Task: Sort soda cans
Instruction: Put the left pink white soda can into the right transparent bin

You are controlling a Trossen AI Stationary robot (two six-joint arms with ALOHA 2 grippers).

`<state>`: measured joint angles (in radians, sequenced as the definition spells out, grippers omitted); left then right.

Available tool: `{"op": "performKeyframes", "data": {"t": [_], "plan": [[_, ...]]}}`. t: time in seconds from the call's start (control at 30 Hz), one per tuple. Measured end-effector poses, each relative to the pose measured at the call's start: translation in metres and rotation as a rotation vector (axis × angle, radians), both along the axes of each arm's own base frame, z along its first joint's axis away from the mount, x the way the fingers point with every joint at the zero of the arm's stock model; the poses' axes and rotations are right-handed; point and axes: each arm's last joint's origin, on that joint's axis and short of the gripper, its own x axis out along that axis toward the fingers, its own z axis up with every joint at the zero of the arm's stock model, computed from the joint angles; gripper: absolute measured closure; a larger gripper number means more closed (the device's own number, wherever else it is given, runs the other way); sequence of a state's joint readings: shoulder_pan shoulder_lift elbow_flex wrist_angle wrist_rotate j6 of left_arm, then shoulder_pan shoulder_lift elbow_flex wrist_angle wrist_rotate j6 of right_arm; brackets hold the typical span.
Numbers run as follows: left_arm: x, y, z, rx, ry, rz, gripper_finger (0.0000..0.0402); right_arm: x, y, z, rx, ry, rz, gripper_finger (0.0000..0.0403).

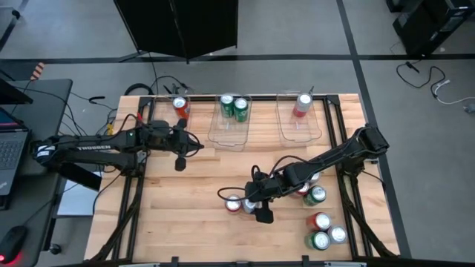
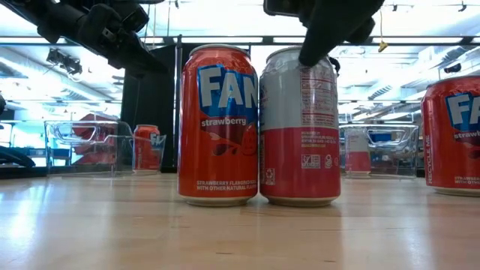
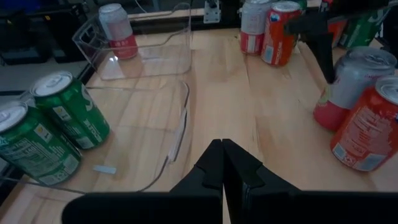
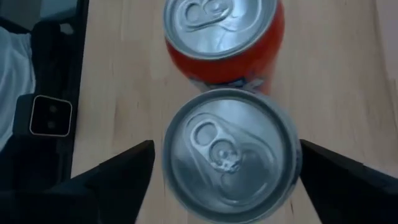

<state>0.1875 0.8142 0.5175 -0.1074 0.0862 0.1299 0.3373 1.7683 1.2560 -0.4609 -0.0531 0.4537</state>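
Two cans stand upright and touching near the table's middle: a red strawberry can (image 2: 217,124) and a silver-white can with a red lower half (image 2: 300,127). My right gripper (image 4: 227,163) is open above the silver-white can (image 4: 229,155), pointing down, with one finger on each side of its top and a narrow gap at each. The red can (image 4: 224,37) stands just beyond it. My left gripper (image 3: 222,165) is shut and empty. It hovers over bare wood (image 1: 180,159) in front of the left and middle bins.
Three clear bins line the far edge: the left bin (image 1: 172,119) holds a red can, the middle bin (image 1: 230,133) two green cans, the right bin (image 1: 300,132) a silver-white can. Several more cans (image 1: 320,222) stand at the near right. Bare wood lies near left.
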Motion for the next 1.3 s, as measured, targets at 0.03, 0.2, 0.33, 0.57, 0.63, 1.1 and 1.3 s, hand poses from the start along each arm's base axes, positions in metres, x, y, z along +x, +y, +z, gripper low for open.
{"op": "performKeyframes", "data": {"t": [0.03, 0.2, 0.33, 0.57, 0.63, 1.1, 1.3], "plan": [[0.0, 0.0, 0.0, 0.002, 0.003, 0.006, 0.0401, 0.001, -0.001, 0.0, 0.0, 0.0, -0.004, 0.006], [0.002, 0.002, -0.003, 0.021, 0.023, 0.056, 0.0401, 0.002, -0.011, 0.0, -0.003, 0.013, -0.037, 0.0129], [0.003, 0.003, -0.002, 0.031, 0.013, 0.084, 0.0401, -0.003, -0.026, 0.01, -0.056, 0.06, -0.112, 0.0129], [0.004, 0.004, 0.001, -0.007, -0.027, 0.104, 0.0401, -0.02, -0.082, 0.069, -0.178, 0.103, -0.432, 0.0129], [0.005, 0.004, 0.002, -0.01, -0.036, 0.106, 0.0401, -0.024, -0.107, 0.085, -0.21, 0.081, -0.528, 0.0129], [0.005, 0.004, 0.001, -0.01, -0.035, 0.115, 0.0401, -0.107, -0.279, 0.143, -0.38, 0.012, -1.138, 0.0129], [0.004, 0.004, 0.001, -0.006, -0.031, 0.116, 0.0401, -0.099, -0.321, 0.115, -0.34, 0.074, -1.203, 0.0129]]}}
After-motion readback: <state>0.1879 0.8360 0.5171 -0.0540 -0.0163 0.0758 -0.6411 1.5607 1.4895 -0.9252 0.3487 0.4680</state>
